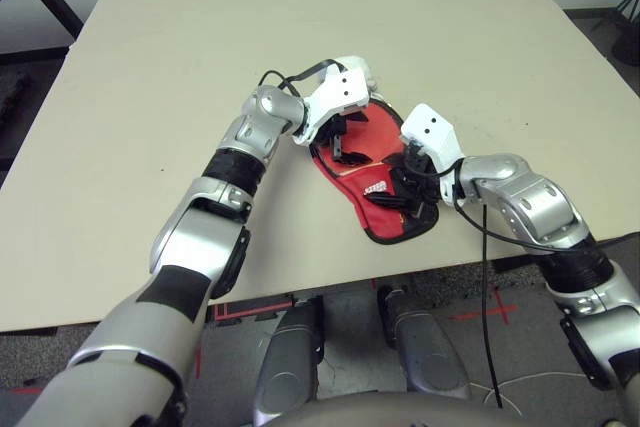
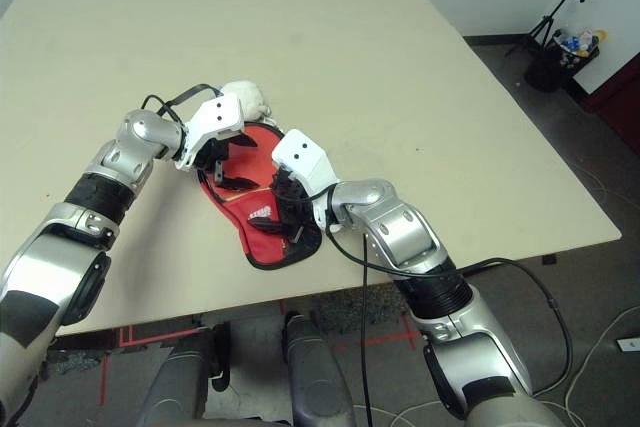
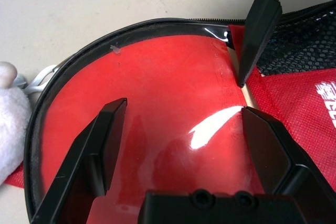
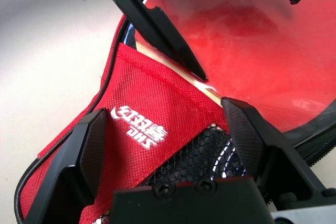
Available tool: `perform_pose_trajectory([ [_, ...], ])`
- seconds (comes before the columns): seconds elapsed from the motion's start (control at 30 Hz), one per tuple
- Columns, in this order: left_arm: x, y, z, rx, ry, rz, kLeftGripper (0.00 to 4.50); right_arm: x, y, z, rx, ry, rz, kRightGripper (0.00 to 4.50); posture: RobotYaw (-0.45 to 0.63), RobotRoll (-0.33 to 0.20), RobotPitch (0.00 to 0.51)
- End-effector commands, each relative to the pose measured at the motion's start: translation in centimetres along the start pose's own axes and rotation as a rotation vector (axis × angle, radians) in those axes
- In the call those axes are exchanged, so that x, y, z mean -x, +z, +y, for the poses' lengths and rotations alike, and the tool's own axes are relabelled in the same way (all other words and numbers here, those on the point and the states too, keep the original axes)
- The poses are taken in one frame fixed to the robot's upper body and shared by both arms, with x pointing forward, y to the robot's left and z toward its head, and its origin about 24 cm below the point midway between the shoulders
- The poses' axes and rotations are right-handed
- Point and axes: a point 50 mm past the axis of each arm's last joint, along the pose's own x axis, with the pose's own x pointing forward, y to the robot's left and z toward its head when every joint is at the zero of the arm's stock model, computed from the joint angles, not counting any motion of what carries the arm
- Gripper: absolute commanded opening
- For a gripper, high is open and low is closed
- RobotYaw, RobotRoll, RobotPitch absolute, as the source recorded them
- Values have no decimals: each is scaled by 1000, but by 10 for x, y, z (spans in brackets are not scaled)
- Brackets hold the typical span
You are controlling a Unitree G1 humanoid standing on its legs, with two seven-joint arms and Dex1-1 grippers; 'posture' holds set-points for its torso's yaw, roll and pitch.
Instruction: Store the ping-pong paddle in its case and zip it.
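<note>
Case [image 1: 388,224] flat on tabletop [image 1: 250,37], pom-pom [image 2: 245,99] just beyond its rounded end; I see the paddle [image 3: 152,77] inside, red face under the clear plastic. My L claw [image 3: 184,109] and R claw [image 4: 164,106] are both wide open over it, nothing gripped: L over the clear side, R over the logo/mesh pocket end.

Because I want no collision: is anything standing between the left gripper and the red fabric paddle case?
Nothing visible stands between the open left gripper and the paddle-shaped red fabric case; only one black right-gripper finger reaches in beside it.
</note>
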Motion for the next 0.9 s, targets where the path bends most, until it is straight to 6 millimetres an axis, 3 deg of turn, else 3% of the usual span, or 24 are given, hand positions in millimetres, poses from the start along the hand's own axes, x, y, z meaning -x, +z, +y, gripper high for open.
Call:
perform_pose_trajectory([
  [0.03, -10, -18, -14, 44, -33, 63, 4487, -8, -24, -5, -85, -33, 93, 4500, -32, 0, 199],
  [0.33, -10, -29, -16, 104, -2, 101, 4487, -1, -11, -28, -55, -160, 73, 4500, -21, 0, 202],
  [0.53, -10, -32, -16, 129, 14, 106, 4487, 13, 24, -57, -94, -303, -27, 4500, -20, 0, 203],
  [0.67, -11, -32, -16, 137, 20, 103, 4487, 14, 24, -65, -123, -364, -57, 4500, -20, 0, 207],
  [0.9, -11, -33, -18, 147, 15, 99, 4487, 22, 41, -97, -229, -581, -324, 4500, -27, 0, 232],
])
